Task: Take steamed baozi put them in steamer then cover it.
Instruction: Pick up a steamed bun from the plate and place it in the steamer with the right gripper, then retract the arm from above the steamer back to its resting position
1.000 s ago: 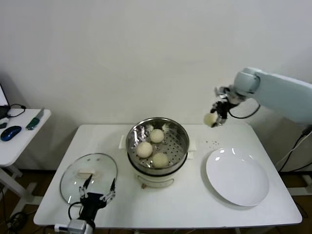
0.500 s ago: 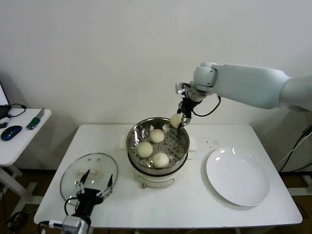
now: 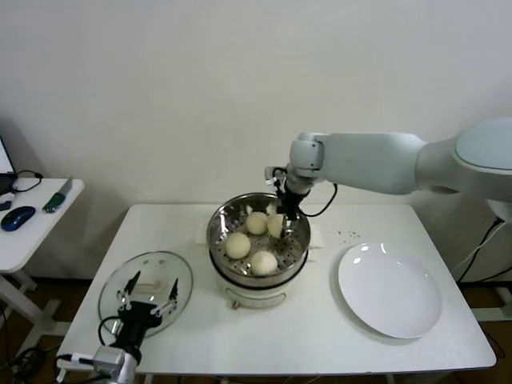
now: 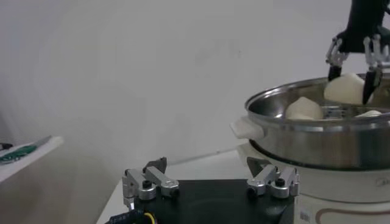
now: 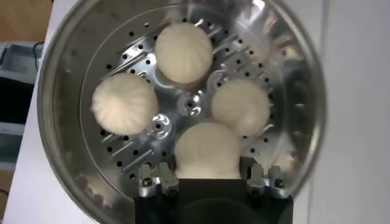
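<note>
The steamer (image 3: pixel 221 240) stands mid-table with three baozi on its perforated tray (image 3: pixel 256 222), (image 3: pixel 237 245), (image 3: pixel 263 262). My right gripper (image 3: pixel 280 218) reaches down into the pot's far right side, shut on a fourth baozi (image 3: pixel 275 226). In the right wrist view this baozi (image 5: pixel 207 149) sits between my fingers, just above the tray, beside the other three (image 5: pixel 184 53), (image 5: pixel 124 103), (image 5: pixel 240 107). The glass cover (image 3: pixel 144 276) lies flat at the front left. My left gripper (image 3: pixel 146 296) hovers open over the cover's near edge; its own view (image 4: pixel 207 167) shows the steamer (image 4: pixel 317 134).
An empty white plate (image 3: pixel 390 290) lies at the right of the table. Small crumbs (image 3: pixel 347 235) lie behind it. A side table (image 3: pixel 32 232) with a mouse and tools stands at the far left.
My right gripper has carried the baozi left from above the plate side and lowered it into the steamer. My left gripper has shifted left over the cover.
</note>
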Robot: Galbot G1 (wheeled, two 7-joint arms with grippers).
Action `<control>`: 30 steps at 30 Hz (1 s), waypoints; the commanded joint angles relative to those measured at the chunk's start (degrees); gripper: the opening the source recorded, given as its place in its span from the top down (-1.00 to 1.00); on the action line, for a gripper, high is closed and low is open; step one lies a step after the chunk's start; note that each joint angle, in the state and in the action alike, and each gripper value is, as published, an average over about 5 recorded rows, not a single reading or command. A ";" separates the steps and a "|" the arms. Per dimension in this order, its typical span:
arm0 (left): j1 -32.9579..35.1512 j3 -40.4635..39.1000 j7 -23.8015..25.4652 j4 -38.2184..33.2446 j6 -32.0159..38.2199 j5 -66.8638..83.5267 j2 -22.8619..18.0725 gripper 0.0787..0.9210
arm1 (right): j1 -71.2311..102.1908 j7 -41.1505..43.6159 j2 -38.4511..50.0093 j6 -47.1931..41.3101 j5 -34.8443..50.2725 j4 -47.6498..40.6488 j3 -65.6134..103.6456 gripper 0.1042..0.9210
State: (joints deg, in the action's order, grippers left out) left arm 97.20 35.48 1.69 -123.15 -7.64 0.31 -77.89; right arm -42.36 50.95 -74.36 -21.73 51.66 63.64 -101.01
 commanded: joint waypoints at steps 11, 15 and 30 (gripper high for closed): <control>-1.29 0.03 -0.03 1.05 -0.33 0.32 1.00 -0.77 | 2.44 0.21 -0.61 -0.61 -1.57 0.30 -1.31 -0.45; -1.40 -0.19 -0.08 1.07 -0.39 0.13 0.97 -0.77 | 1.21 0.52 0.15 -0.88 -0.98 1.13 -0.53 -0.68; -2.06 -1.29 -0.65 1.69 1.01 -5.05 0.40 -0.77 | -3.81 -6.77 13.33 4.21 -0.79 7.98 9.52 -0.76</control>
State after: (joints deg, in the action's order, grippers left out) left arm 95.23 34.19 1.45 -122.38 -8.42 -0.98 -77.52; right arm -44.32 51.19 -70.28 -21.78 51.81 66.93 -98.24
